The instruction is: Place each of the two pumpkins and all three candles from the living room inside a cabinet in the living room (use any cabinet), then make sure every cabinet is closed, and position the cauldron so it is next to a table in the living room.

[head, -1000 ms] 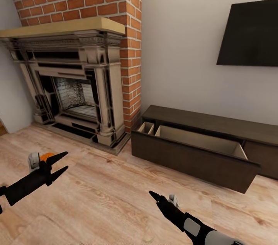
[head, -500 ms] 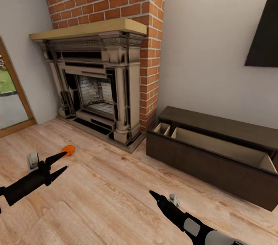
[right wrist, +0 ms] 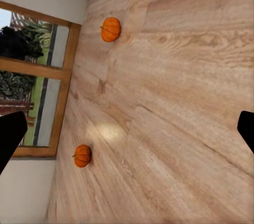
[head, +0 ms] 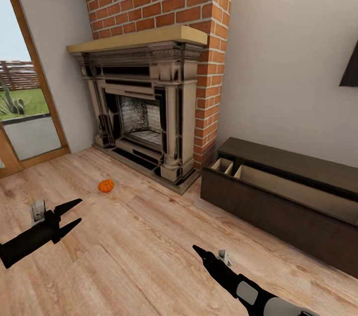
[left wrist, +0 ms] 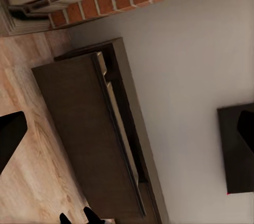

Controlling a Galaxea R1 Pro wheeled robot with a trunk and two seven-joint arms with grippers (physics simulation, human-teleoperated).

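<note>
One pumpkin (head: 105, 185) sits on the wood floor (head: 139, 256) in front of the fireplace (head: 144, 112), well ahead of the left gripper (head: 71, 214) and slightly toward the robot's right of it; that arm is plainly the nearer one. Its fingers are spread and hold nothing. The right gripper (head: 200, 252) hangs lower and well off to the right; from the head view I cannot tell whether it is spread or pressed together. In the right wrist view its dark fingertips sit at opposite edges with bare floor between, which suggests it is spread and empty, and a second pumpkin (right wrist: 82, 156) lies near the glass door (right wrist: 37, 71), well apart from the first. The cabinet (head: 278, 196) stands along the wall to the right with a drawer (head: 298, 194) pulled open, so a left-arm pickup would then need a carry across to the right.
</note>
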